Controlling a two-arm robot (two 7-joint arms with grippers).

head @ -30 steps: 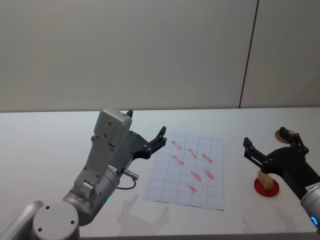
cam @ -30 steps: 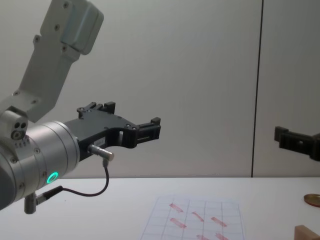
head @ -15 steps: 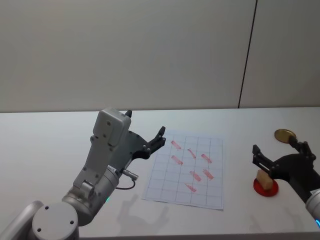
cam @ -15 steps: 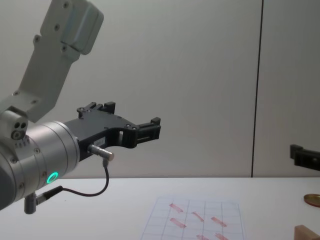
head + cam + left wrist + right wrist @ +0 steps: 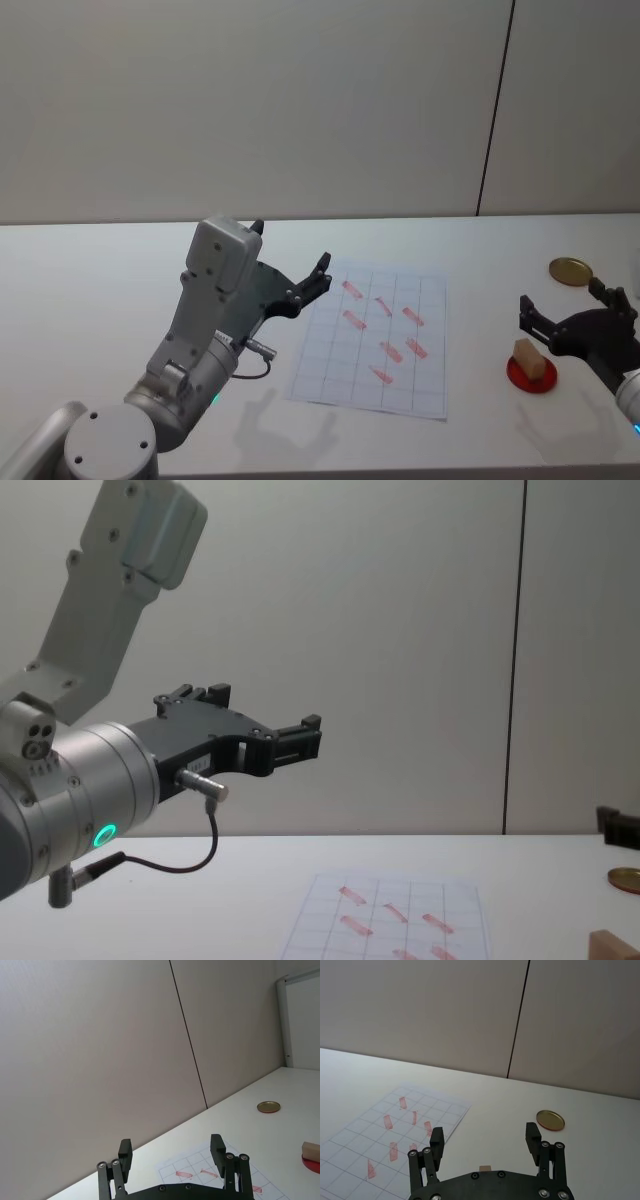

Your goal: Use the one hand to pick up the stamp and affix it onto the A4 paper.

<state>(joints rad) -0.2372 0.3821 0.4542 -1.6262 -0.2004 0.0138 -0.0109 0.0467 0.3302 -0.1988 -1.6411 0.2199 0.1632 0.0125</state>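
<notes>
- Shows the right gripper [image 5: 562, 300] at the lower right of the head view, lower and nearer the frame's right edge than a second ago. In the chest view, sunk from mid-height at the right edge to just above the desk [image 5: 100, 300] line.
- Fingers spread wide, holding nothing. Confirmed in the right wrist view by the open gap between the two tips.
- Places the stamp [image 5: 534, 358] upright on the red disc [image 5: 528, 386], lower right of the head view, just below the right gripper and apart from it. Untouched, in the same spot as before, and now uncovered where the arm crossed in front of it a second ago.
- Catches a sliver of the stamp at the bottom centre of the right wrist view, between the finger bases. Suggests fair alignment for a grasp.
- Sets the A4 paper [image 5: 400, 390] flat at the centre of the head view, well apart from the stamp, its grid already bearing slanted red marks.
- Keeps the left gripper [image 5: 290, 248] raised at left centre, beside the paper's left edge. Fingers apart, empty, unmoved, so apparently parked.
- Leaves the gold disc [image 5: 570, 270] at the upper right, beyond the right gripper. No evident role.
- Reads as the approach step, with a descent toward the stamp under way. No grasp yet, and the carry and press onto the paper still ahead.
</notes>
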